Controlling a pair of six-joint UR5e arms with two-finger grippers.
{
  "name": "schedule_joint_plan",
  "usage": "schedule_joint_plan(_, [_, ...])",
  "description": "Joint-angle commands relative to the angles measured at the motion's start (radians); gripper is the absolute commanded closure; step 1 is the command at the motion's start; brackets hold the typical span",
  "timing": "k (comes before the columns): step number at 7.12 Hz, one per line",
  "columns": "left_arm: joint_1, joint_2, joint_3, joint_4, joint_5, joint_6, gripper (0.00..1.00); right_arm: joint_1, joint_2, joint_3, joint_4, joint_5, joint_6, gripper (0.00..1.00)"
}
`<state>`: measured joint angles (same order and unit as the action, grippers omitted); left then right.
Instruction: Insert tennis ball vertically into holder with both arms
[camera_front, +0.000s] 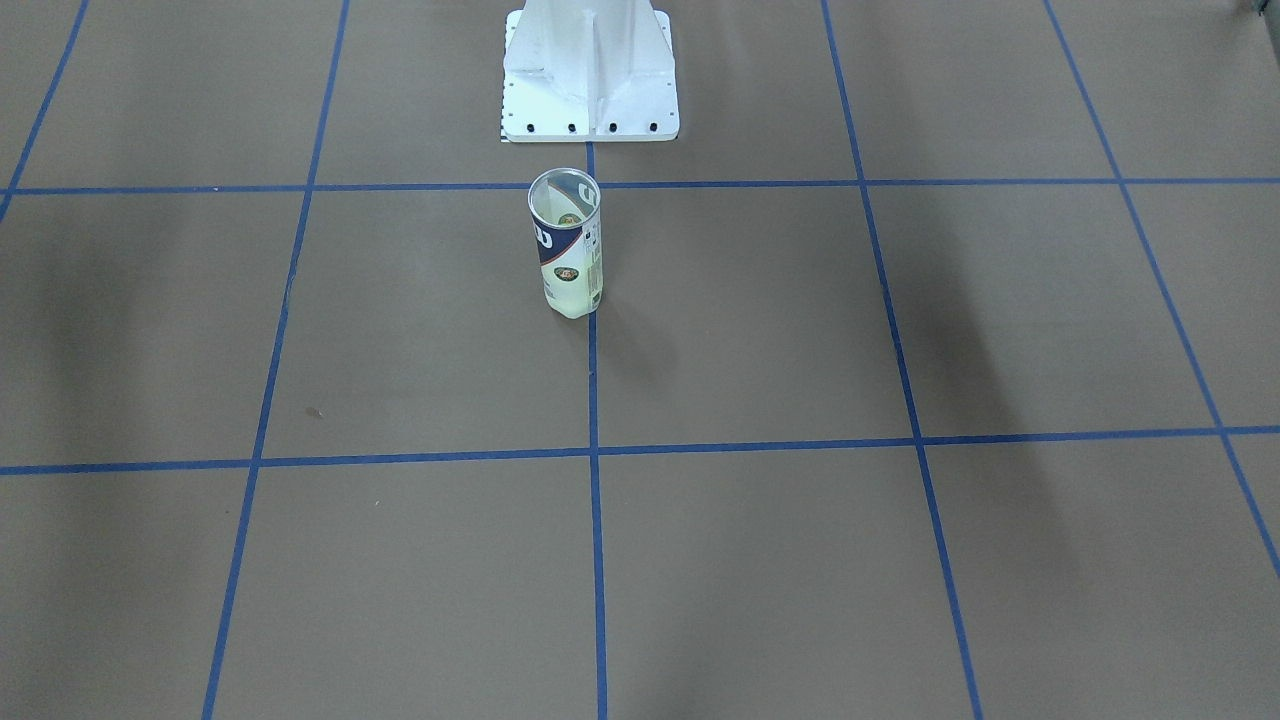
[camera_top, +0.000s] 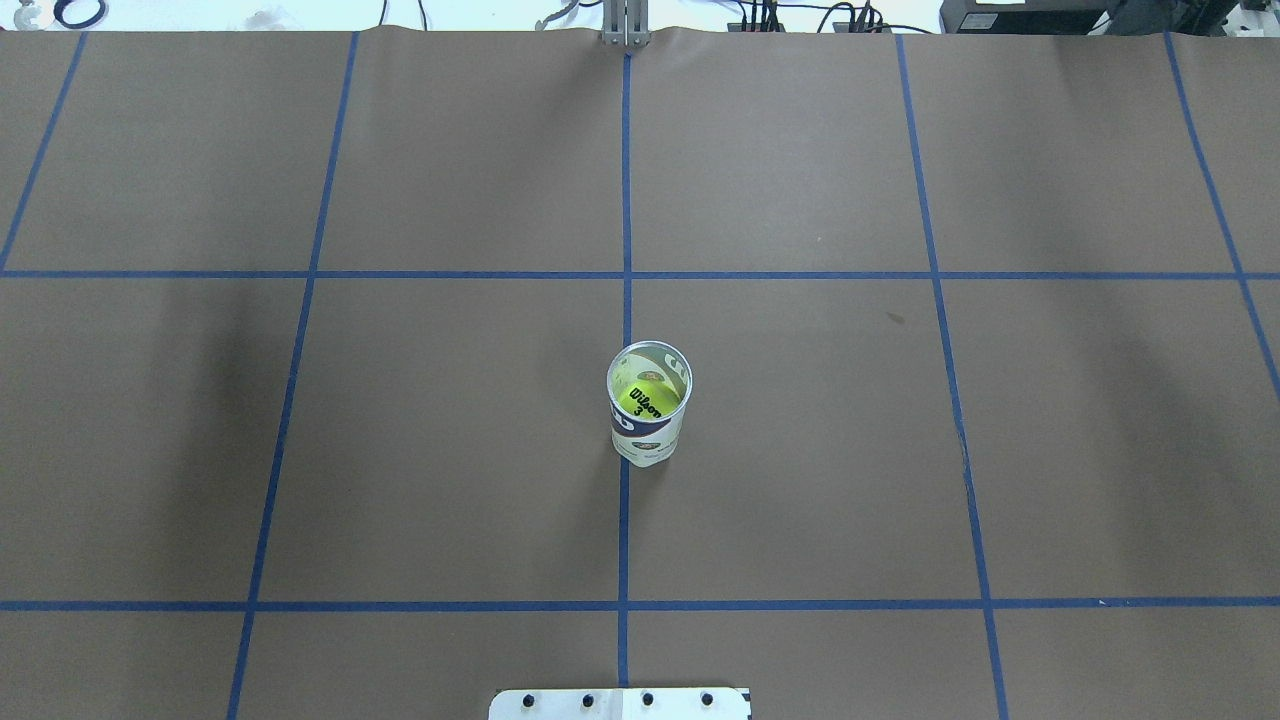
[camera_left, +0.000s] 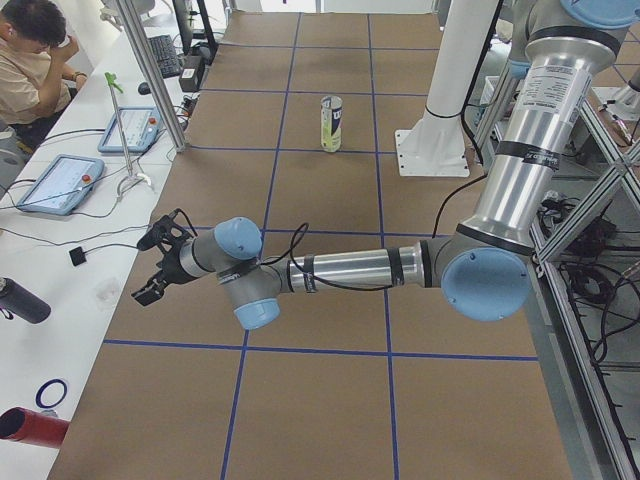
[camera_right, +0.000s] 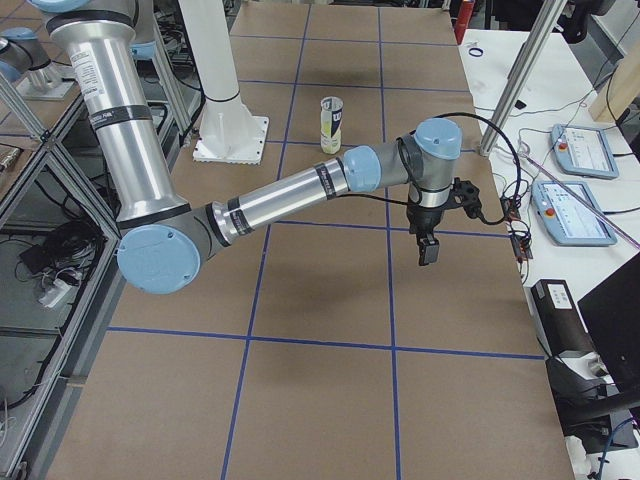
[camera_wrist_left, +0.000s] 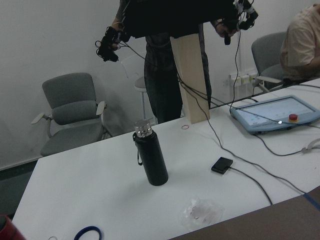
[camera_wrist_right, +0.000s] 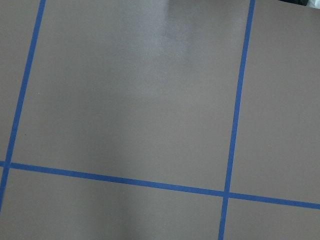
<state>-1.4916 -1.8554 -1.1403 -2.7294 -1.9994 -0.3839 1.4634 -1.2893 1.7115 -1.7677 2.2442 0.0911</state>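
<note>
- My left gripper shows only in the side view from the table's left end; its fingers are spread wide.
- It points sideways, out over the table's edge toward the white desk. Its wrist camera looks across that desk at a black bottle standing upright and a tablet lying flat.
- My right gripper shows only in the side view from the table's right end. It hangs pointing down above the table, and its fingers are spread wide too.
- Its wrist camera sees only brown table surface crossed by blue tape.
- My left arm and right arm each stretch low and long, away from the middle of the table.
- The holder stands upright on the centre tape line, open end up, near the white base and well apart from both grippers.
- The tennis ball sits inside the holder at the bottom; from overhead its black print reads through the open rim.
</note>
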Motion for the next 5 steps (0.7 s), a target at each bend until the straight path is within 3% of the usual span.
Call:
schedule_joint_plan(1, [-0.088, -0.001, -0.007, 0.388, -0.267, 0.188, 0.0, 0.0, -0.008, -0.001, -0.001, 0.002, 0.004, 0.01])
schedule_joint_plan(2, [-0.116, 0.002, -0.042, 0.518, -0.33, 0.27, 0.0, 0.0, -0.01, -0.001, -0.001, 0.009, 0.004, 0.0])
schedule_joint_plan(5, [-0.107, 0.005, -0.316, 1.098, -0.334, 0.33, 0.0, 0.0, -0.036, -0.003, -0.001, 0.04, 0.007, 0.01])
